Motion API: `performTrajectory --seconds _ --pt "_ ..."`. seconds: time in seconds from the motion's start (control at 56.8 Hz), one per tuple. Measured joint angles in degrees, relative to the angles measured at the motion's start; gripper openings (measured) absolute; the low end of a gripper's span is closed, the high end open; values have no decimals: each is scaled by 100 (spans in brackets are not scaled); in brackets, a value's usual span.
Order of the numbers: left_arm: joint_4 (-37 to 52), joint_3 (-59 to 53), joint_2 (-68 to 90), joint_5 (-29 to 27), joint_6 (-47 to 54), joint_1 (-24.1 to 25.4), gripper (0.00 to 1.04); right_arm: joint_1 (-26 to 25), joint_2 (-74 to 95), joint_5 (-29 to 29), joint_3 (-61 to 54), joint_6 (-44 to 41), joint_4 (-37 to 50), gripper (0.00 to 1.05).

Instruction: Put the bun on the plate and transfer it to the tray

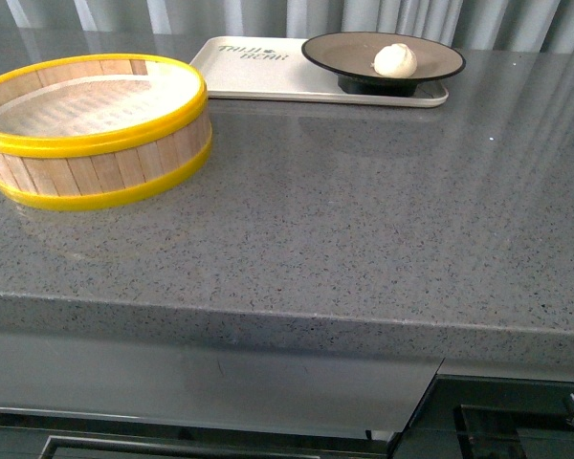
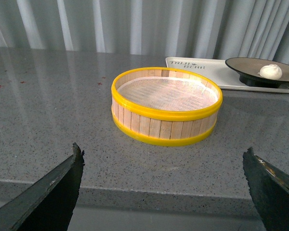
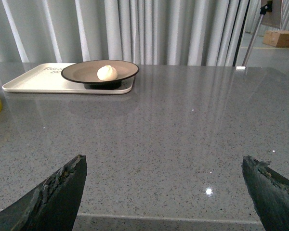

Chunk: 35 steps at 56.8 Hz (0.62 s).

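Observation:
The cream-white bun lies on the grey-brown plate with a black rim. That plate stands on the right end of the cream tray at the back of the counter. The wrist views show the same stack: bun, plate, tray; bun, plate, tray. My left gripper is open near the counter's front edge, nothing between its fingers. My right gripper is open too, empty, far from the tray. Neither arm shows in the front view.
A round wooden steamer with yellow rims stands on the left of the grey counter, empty inside, close to the tray's left end; steamer lies straight ahead of my left gripper. Curtains hang behind the counter.

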Motion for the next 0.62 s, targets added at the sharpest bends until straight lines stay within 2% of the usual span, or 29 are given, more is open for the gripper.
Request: performTrajectory --seconds 0.617 --pt "0 0 0 0 0 0 98 0 0 -2 0 0 0 96"
